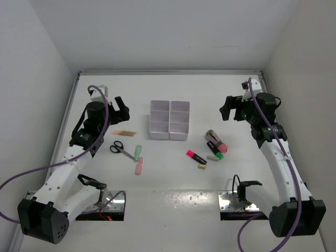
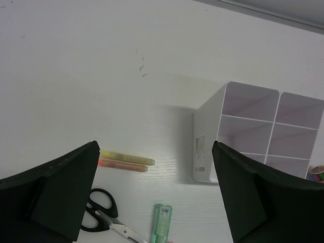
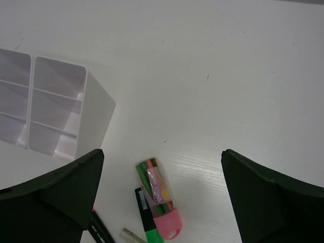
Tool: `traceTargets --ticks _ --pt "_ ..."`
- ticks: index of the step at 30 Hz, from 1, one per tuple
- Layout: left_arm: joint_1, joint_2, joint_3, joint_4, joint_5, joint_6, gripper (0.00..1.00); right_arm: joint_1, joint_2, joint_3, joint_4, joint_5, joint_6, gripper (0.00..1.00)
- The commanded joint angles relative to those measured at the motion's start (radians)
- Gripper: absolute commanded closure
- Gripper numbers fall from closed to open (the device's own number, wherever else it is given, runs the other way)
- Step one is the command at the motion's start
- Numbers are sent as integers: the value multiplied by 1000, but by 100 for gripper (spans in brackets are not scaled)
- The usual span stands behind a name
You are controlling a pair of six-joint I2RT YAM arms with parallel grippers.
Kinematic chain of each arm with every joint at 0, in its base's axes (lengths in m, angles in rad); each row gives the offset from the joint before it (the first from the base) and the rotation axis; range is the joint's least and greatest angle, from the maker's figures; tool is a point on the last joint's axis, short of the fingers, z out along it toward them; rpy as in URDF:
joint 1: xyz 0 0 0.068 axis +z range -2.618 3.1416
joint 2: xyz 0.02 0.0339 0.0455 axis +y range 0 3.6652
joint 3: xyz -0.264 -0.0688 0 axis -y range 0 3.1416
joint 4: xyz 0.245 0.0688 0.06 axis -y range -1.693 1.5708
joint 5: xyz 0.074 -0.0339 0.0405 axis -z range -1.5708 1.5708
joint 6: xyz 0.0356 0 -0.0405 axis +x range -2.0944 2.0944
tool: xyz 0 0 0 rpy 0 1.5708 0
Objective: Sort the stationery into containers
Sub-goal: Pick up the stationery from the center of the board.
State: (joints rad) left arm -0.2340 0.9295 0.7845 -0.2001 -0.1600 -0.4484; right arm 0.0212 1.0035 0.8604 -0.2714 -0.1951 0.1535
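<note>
The white six-compartment tray (image 1: 169, 120) stands at the table's middle back; it also shows in the left wrist view (image 2: 205, 144) and the right wrist view (image 3: 96, 116). My left gripper (image 1: 122, 108) is open and empty, above two thin pencils (image 2: 126, 162), black-handled scissors (image 2: 101, 210) and a pastel green stick (image 2: 162, 223). A pink stick (image 1: 139, 166) lies below the green one. My right gripper (image 1: 227, 109) is open and empty, above a clear pink-capped case of pens (image 3: 159, 197) and a green-and-black highlighter (image 3: 148, 217). A pink-and-black highlighter (image 1: 196, 156) and a beige eraser (image 1: 201, 166) lie nearby.
White walls enclose the table on the left, back and right. Two metal base plates (image 1: 231, 200) with cables sit at the near edge. A pale stick (image 1: 212, 157) lies by the green highlighter.
</note>
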Motion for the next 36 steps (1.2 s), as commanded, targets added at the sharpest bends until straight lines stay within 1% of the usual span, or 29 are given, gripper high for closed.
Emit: traceTargets --ticks 1,5,8,10,12,13,14,15,16,17,18,19,20,21,22,23,24,25,26,27,28,29,30,31,34,36 --pt "2 2 39 22 22 11 0 2 6 14 1 -9 -31 0" --pt "2 2 39 22 31 11 0 2 6 -7 1 -21 -126 0" --pt "2 2 39 22 31 11 0 2 6 -8 -11 -21 -158 0" --pt "2 2 39 22 40 11 0 2 6 -17 -11 9 -189 0" --pt "2 11 39 22 40 22 4 2 6 -17 -34 42 -233 0" --pt "2 11 39 22 65 22 27 2 17 -17 -34 65 -250 0" --pt "2 20 39 22 77 36 42 2 29 -8 -66 74 -276 0" --pt "2 34 50 22 92 46 65 2 40 -8 -80 74 -299 0" --pt "2 34 62 22 124 47 96 2 68 17 -92 74 -308 0" --pt "2 46 62 10 138 56 100 2 85 17 -119 74 -308 0" --pt "2 46 62 10 151 56 100 11 105 34 -135 19 -324 0" --pt "2 46 62 10 161 56 88 11 144 51 -184 -92 -351 0" --pt "2 55 62 10 162 56 70 11 159 51 -196 -127 -373 0" --pt "2 55 62 10 162 56 46 11 174 51 -196 -151 -373 7" --pt "2 55 71 10 162 56 16 11 188 60 -212 -193 -373 25" --pt "2 55 71 1 151 56 10 11 213 60 -221 -193 -373 75" --pt "2 55 71 1 137 56 7 11 224 60 -221 -193 -373 92" --pt "2 55 71 -8 128 45 6 20 224 60 -221 -202 -387 98" --pt "2 55 71 -9 128 45 6 20 237 60 -230 -211 -387 99" --pt "2 55 71 -21 128 45 6 20 238 60 -230 -224 -403 72" --pt "2 55 71 -21 119 45 6 20 247 60 -230 -237 -431 52" --pt "2 55 71 -21 119 45 6 32 268 51 -230 -253 -440 38" --pt "2 55 71 -21 119 36 6 33 289 67 -241 -263 -454 27" --pt "2 55 71 -21 128 36 6 45 350 110 -255 -264 -472 25" --pt "2 65 71 -21 138 36 6 69 450 185 -308 -212 -482 24" --pt "2 65 71 -21 148 36 6 95 506 195 -308 -192 -482 22"
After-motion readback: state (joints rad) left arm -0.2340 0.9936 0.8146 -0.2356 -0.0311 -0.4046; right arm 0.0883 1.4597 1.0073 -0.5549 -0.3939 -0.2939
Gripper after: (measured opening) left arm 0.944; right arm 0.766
